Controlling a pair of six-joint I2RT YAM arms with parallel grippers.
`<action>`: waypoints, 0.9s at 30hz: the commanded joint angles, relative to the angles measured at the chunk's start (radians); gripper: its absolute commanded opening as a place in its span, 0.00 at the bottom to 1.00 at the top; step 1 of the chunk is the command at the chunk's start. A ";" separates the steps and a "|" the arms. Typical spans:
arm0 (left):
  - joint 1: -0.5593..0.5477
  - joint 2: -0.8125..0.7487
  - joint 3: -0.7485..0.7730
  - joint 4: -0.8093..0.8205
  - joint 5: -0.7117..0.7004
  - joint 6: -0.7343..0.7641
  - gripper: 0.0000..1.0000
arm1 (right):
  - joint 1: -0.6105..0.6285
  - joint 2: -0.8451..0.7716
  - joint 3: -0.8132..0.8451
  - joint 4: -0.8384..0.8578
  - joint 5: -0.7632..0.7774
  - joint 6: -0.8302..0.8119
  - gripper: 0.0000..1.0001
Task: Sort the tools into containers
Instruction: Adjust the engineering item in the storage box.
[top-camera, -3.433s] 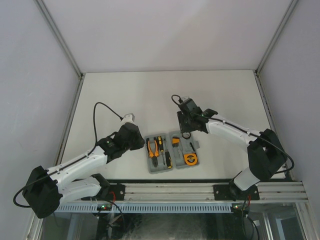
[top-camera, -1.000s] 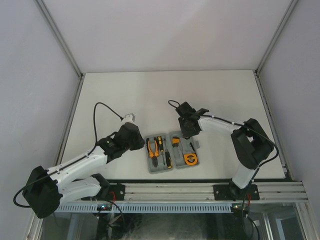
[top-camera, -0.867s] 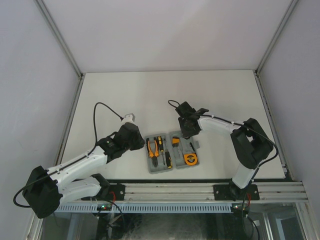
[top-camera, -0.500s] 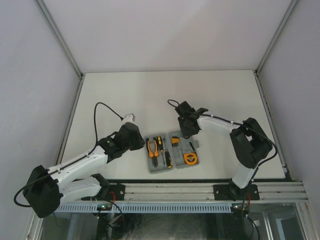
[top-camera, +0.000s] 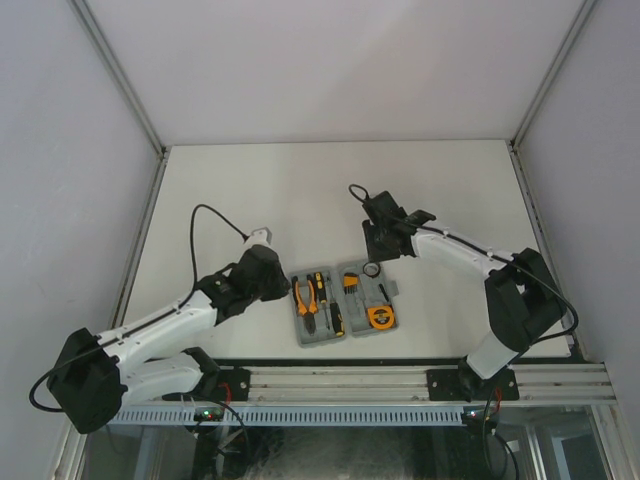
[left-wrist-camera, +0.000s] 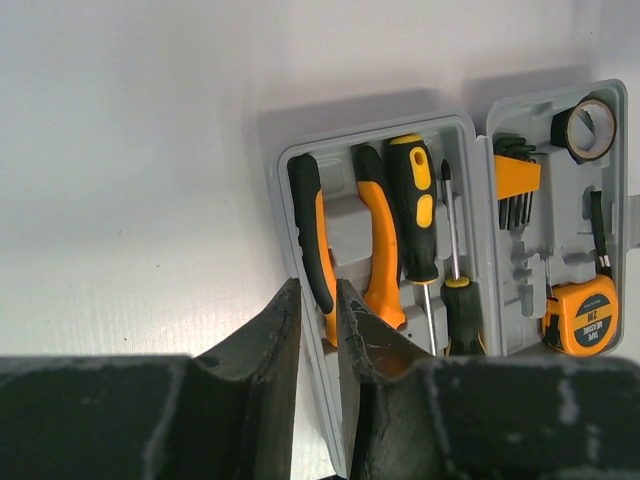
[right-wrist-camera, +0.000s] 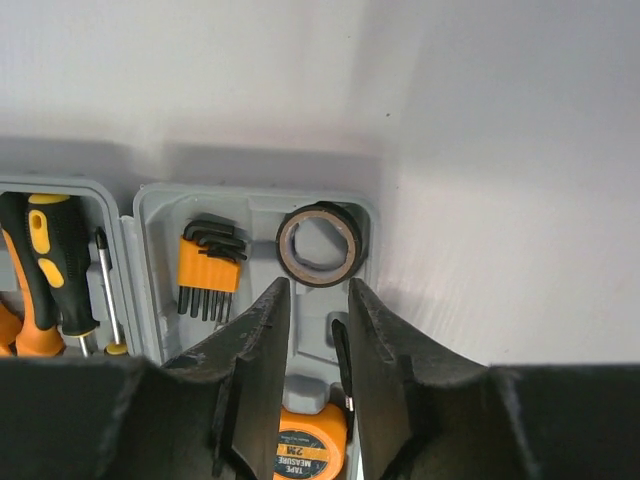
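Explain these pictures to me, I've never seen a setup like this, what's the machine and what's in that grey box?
These are two robot arms bolted to a white table. One picture looks down from above; the other two come from wrist cameras, so the dark prongs are the left gripper and right gripper. An open grey tool case holds orange-handled pliers, two screwdrivers, a hex-key set, a tape roll and a tape measure. Both grippers hover near the case, jaws slightly apart, holding nothing.
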 joint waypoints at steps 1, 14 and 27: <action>0.005 0.013 0.043 0.050 0.023 0.031 0.24 | -0.027 -0.029 0.018 0.025 -0.019 -0.012 0.28; -0.053 0.370 0.336 0.215 0.177 0.056 0.17 | -0.086 -0.014 -0.029 0.097 -0.104 0.008 0.18; -0.098 0.717 0.560 0.291 0.306 0.022 0.13 | -0.153 -0.033 -0.118 0.171 -0.235 0.019 0.16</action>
